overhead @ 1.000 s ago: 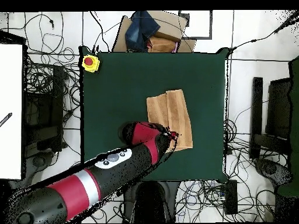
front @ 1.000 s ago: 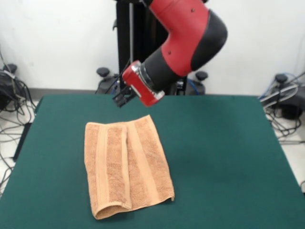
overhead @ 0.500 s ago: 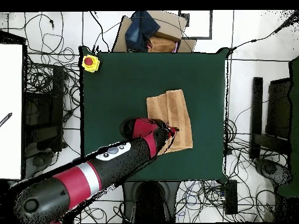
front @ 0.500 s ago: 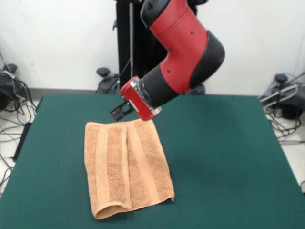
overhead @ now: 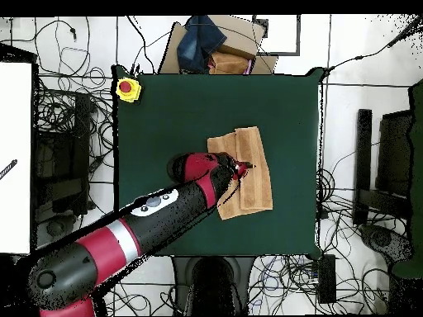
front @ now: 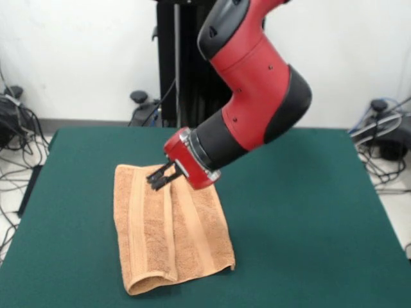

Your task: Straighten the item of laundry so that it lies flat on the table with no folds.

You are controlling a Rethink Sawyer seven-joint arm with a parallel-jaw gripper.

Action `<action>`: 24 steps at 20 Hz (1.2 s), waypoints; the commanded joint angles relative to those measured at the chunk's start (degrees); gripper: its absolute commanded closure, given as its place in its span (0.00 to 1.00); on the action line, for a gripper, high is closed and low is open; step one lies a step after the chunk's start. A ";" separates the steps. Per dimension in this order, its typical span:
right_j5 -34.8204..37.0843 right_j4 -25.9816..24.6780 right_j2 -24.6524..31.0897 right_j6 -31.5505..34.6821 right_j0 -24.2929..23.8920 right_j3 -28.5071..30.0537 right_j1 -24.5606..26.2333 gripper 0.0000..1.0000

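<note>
The light-brown towel (front: 186,237) lies on the left half of the green table (front: 308,205), folded: a flap lies doubled over it, its free edge running down the towel's middle. My gripper (front: 156,181) hangs well above the towel's middle, fingers a little apart and holding nothing. In the overhead view the towel (overhead: 256,186) lies right of the table's (overhead: 165,124) centre, with the gripper (overhead: 245,167) over its middle and the arm covering its lower left part.
A yellow box with a red button (overhead: 127,88) sits on one table corner. A cardboard box with blue cloth (overhead: 211,45) stands beyond the table edge. Cables lie on the floor all round. The black pedestal (front: 176,58) stands behind the table.
The gripper has come down and forward from above the table's far side to well above the towel's middle. The towel has not moved.
</note>
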 commanded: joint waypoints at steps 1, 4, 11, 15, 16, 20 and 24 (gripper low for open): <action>5.54 6.45 -0.94 22.70 -1.31 -12.26 5.83 1.00; 6.54 5.86 1.17 21.17 -1.10 -11.45 4.17 1.00; 5.92 -0.39 11.23 11.19 2.57 0.18 -5.32 1.00; 6.11 -1.80 11.57 11.81 4.74 0.52 -3.87 1.00; 6.14 -1.88 11.38 12.27 5.18 0.23 -3.14 1.00; 5.28 -1.28 9.93 14.79 6.22 -2.08 0.96 1.00; 3.26 0.59 10.56 16.76 5.99 -4.23 4.33 1.00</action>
